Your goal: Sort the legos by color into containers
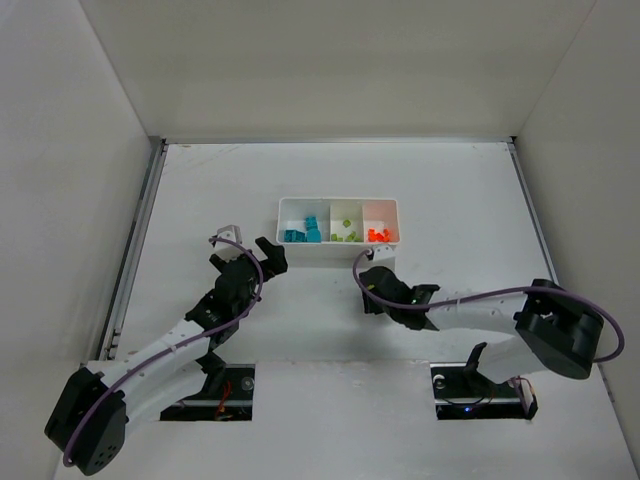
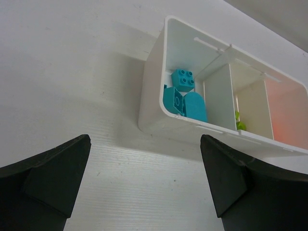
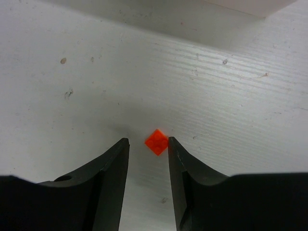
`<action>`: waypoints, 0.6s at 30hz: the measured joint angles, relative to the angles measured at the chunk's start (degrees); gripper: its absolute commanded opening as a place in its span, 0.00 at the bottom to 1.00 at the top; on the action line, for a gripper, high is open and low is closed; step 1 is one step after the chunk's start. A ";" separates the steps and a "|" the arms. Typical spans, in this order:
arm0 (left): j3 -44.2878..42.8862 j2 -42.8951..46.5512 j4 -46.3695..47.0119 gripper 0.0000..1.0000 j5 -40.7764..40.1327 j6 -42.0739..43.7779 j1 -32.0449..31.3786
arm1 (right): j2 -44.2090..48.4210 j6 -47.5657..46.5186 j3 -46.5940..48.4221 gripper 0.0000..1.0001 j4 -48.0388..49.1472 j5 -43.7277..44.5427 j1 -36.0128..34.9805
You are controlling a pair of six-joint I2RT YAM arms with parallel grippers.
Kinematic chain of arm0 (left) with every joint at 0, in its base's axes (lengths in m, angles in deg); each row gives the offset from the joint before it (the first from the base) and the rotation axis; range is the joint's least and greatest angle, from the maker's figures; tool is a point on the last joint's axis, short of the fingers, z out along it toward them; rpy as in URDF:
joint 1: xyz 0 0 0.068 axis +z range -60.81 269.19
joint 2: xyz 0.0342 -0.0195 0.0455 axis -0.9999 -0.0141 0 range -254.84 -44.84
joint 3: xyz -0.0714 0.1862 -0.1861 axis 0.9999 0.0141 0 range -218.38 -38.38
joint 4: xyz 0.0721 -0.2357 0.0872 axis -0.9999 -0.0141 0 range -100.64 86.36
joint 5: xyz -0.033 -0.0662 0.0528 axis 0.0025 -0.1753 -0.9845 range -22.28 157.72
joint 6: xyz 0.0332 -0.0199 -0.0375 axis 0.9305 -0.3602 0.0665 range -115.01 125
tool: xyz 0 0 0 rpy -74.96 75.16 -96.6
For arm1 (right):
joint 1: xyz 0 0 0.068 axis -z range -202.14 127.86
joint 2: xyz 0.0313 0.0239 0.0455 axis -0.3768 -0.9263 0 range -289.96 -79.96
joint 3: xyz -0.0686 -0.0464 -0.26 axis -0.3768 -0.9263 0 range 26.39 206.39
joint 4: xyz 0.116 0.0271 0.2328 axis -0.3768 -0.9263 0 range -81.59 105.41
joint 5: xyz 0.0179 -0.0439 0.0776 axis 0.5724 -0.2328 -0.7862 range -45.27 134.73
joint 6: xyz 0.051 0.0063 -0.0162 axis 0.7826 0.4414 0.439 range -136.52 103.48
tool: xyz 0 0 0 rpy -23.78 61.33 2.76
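Note:
A single orange lego [image 3: 157,142] lies flat on the table between the tips of my right gripper [image 3: 147,140]. The jaws stand open a little wider than the brick, and its corner touches the right fingertip. In the top view my right gripper [image 1: 374,272] is just in front of the white tray [image 1: 338,258] and hides that brick. The tray's containers hold teal legos [image 1: 301,234] on the left, green legos [image 1: 347,235] in the middle and orange legos [image 1: 381,235] on the right. My left gripper [image 1: 250,243] is wide open and holds nothing, beside the tray's left end [image 2: 153,96].
White walls enclose the table on the left, right and back. Teal bricks [image 2: 184,79] and a bit of green [image 2: 239,125] show inside the tray in the left wrist view. The tray's front wall [image 3: 250,6] lies just beyond the right gripper.

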 measured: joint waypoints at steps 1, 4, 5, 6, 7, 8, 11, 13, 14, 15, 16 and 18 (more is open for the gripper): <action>0.00 -0.02 0.00 1.00 0.00 0.00 0.00 | -0.13 0.00 0.20 0.44 -0.42 0.33 0.00; 0.00 -0.04 0.00 1.00 0.00 0.00 0.00 | -0.42 0.09 0.94 0.44 -1.92 1.31 -0.04; 0.00 -0.04 0.02 1.00 0.00 0.00 0.00 | -0.42 0.24 1.14 0.44 -2.51 1.68 -0.17; 0.00 -0.04 0.00 1.00 0.00 0.00 0.00 | -0.42 0.33 1.27 0.44 -2.95 2.14 -0.44; 0.00 -0.04 0.02 1.00 0.00 0.00 0.00 | -0.39 0.48 1.36 0.43 -3.34 2.56 -0.87; 0.00 -0.04 0.02 1.00 0.00 0.00 0.00 | -0.28 0.68 1.44 0.43 -3.78 2.93 -1.44; 0.00 -0.07 0.02 1.00 0.02 0.00 0.02 | 0.63 1.53 1.44 0.42 -4.74 3.61 -2.73; 0.00 -0.07 0.04 1.00 0.00 0.00 0.00 | 1.38 2.27 1.46 0.42 -5.25 3.78 -2.97; 0.00 -0.09 0.04 1.00 0.00 0.00 0.00 | 1.49 2.78 1.49 0.42 -5.44 3.80 -2.97; 0.00 -0.15 0.07 1.00 0.00 0.00 0.02 | 1.49 3.23 1.51 0.42 -5.55 3.76 -2.97; 0.00 -0.28 0.09 1.00 0.00 0.00 0.02 | 1.38 3.72 1.51 0.43 -5.75 3.78 -2.97; 0.00 -0.50 0.13 1.00 0.00 0.00 -0.02 | 0.96 4.55 1.51 0.43 -6.14 3.74 -2.97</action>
